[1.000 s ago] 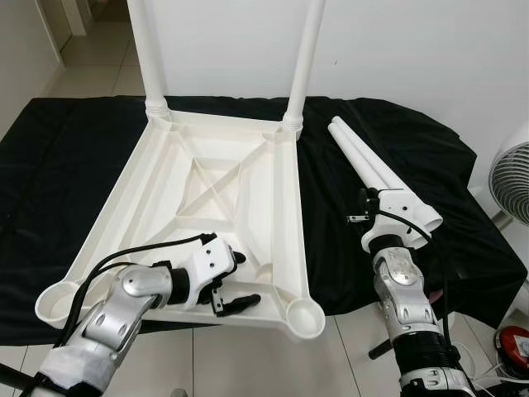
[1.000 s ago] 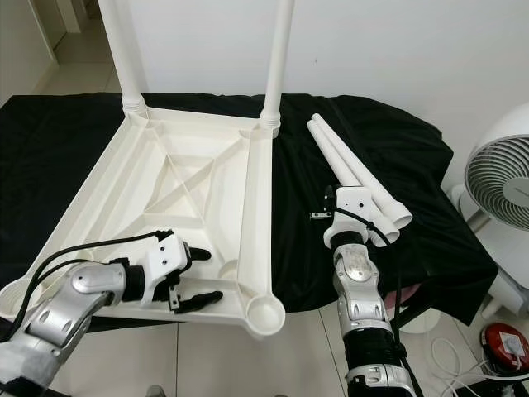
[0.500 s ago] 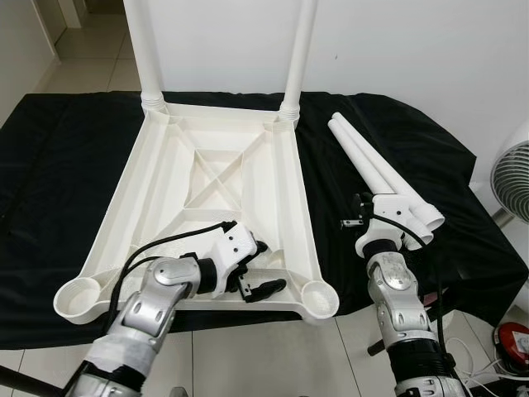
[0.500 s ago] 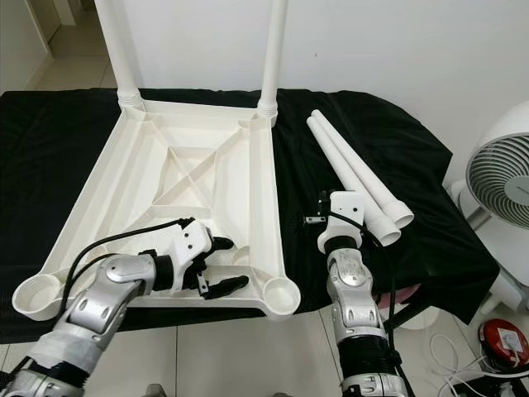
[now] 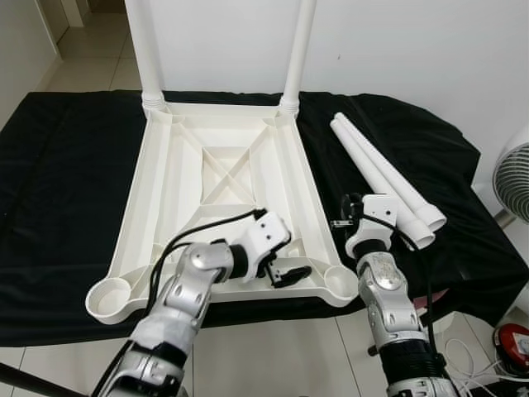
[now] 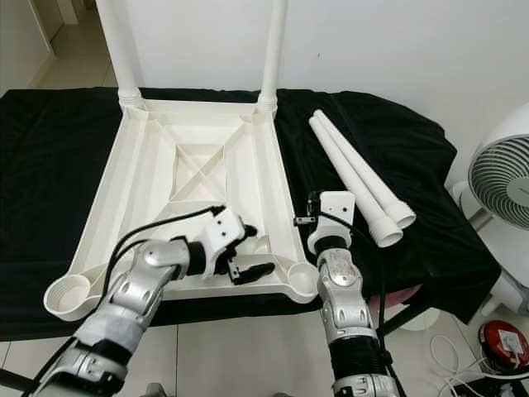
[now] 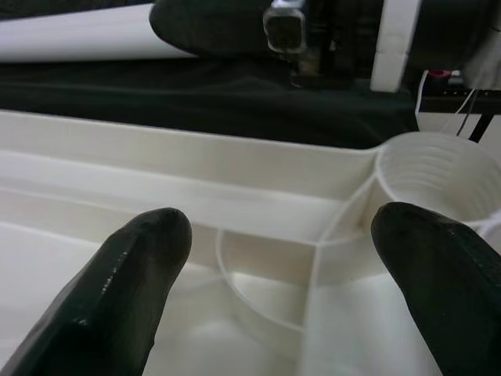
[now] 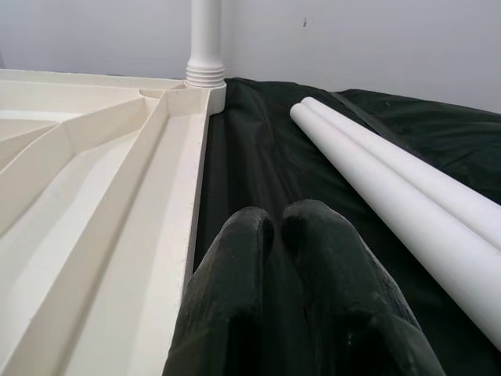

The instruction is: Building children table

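Your left arm is bent in across the front of the upside-down white table top [image 5: 223, 178], elbow low, wrist reaching toward the near right corner. The left gripper [image 5: 285, 263] has its fingers [image 7: 137, 294] spread wide and sits over the inside of the near rim, just beside the empty corner socket [image 5: 337, 279]. It's not holding anything, and I can't tell if a fingertip is actually touching the plastic.

Your right arm comes straight up from below, forearm near vertical, with the right gripper [image 8: 286, 258] pinched closed and empty. It sits low over the black cloth [image 5: 66, 157] in the gap between the table top's right edge and the two loose legs [image 5: 380, 174].

The table top lies on the cloth with two fitted legs [image 5: 297, 50] standing up at the far corners. The near left socket [image 5: 110, 298] is empty too.
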Controlling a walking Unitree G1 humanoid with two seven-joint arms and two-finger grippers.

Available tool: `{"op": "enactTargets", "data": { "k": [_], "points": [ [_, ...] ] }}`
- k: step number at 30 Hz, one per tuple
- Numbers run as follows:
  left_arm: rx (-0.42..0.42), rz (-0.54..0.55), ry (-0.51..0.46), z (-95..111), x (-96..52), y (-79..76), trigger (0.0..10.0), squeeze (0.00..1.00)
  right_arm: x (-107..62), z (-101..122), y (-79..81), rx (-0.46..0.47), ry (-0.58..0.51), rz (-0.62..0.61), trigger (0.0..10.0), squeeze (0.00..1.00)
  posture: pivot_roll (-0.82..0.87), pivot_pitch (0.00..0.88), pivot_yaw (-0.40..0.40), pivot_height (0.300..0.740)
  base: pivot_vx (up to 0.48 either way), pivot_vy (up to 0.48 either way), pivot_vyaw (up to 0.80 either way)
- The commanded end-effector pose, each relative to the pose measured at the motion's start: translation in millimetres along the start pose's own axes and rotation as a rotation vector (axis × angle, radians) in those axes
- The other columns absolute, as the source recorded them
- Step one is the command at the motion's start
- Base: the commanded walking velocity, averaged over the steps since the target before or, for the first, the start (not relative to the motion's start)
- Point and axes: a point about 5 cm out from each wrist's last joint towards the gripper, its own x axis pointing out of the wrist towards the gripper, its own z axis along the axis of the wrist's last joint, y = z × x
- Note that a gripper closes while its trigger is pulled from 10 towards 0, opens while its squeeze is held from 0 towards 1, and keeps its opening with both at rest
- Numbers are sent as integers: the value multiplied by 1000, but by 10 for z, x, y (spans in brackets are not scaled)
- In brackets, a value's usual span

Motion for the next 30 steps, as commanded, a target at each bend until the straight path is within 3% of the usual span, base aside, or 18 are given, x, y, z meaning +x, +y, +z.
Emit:
{"op": "enactTargets", "data": {
  "k": [1,4,9,19,20,21,22,23,24,30],
  "points": [
    [-3,799,16,-24,-157,408,10000,0,17,-7,-2,12,13,-7,10000,0,-58,12,-64,740,0,0,0],
    [-1,880,15,46,-213,561,10000,0,32,-7,3,14,16,-9,10000,0,-61,12,-60,740,0,0,0],
    [-5,883,2,75,-236,598,10000,0,40,-2,-10,16,15,-18,10000,0,-62,9,-52,740,0,0,0],
    [-68,683,-180,204,-339,410,10000,0,95,-26,-225,-14,40,-175,10000,0,-75,0,-19,740,0,0,0],
    [-84,668,-207,217,-378,400,10000,0,119,2,-314,-2,32,-217,10000,424,-75,0,-16,740,0,0,0],
    [-84,668,-207,217,-378,400,10000,0,119,2,-314,-2,32,-217,10000,424,-75,0,-16,740,0,0,0],
    [-91,666,-207,214,-388,397,10000,0,120,8,-360,-9,31,-242,10000,706,-75,0,-14,740,0,0,0],
    [-91,666,-207,214,-388,397,10000,0,120,8,-360,-9,31,-242,10000,706,-75,0,-14,740,0,0,0],
    [-106,658,-205,213,-397,386,10000,0,113,1,-421,12,41,-277,10000,1000,-76,0,-14,740,0,0,0],
    [-203,562,-243,238,-372,262,10000,0,92,-23,-649,120,65,-392,10000,1000,-82,0,-3,740,0,0,0]
  ]
}}
